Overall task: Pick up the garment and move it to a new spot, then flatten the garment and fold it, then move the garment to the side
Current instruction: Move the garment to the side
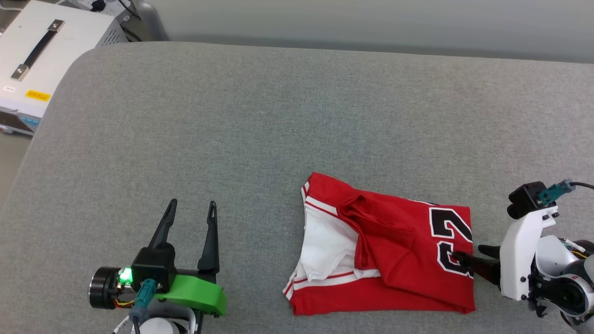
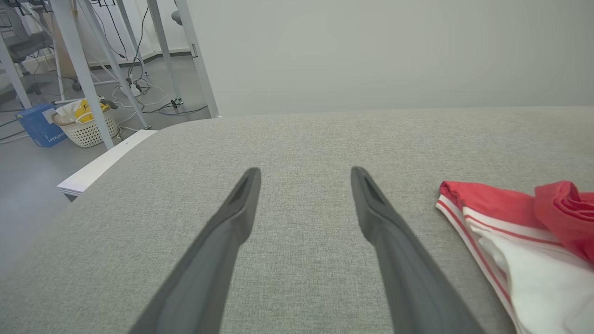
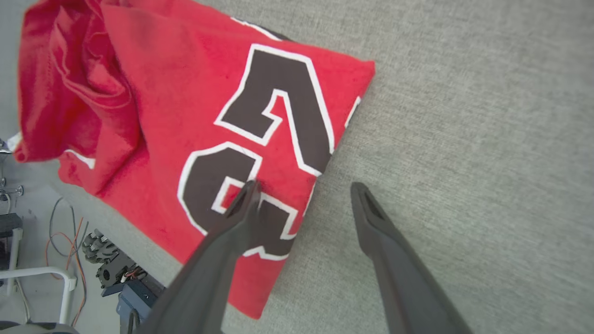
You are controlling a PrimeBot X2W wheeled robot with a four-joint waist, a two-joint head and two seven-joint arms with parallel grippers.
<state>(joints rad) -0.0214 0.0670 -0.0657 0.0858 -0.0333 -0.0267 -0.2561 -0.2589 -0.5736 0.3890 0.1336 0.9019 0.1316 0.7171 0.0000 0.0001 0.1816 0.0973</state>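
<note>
Since the garment [image 1: 385, 250] lies folded into a rough rectangle near the front edge of the surface [image 1: 232, 116], right of its middle, the folding looks done and the move to the side seems to be what is left. Its black numeral print faces up at the right end, a white sleeve and striped trim show at the left, and a rumpled red flap sits between them. The right gripper [image 1: 468, 253] straddles that right edge with jaws spread wide and holding nothing. One finger lies over the print, the other over bare grey cloth, placed, I judge, to pinch the edge. The left gripper [image 1: 192, 202] waits well apart to the left, jaws also released and empty. Beyond the grey padded surface stand a white equipment case [image 1: 41, 46], a pale wall [image 2: 371, 51], frame legs, a basket [image 2: 86, 127] and floor cables.
</note>
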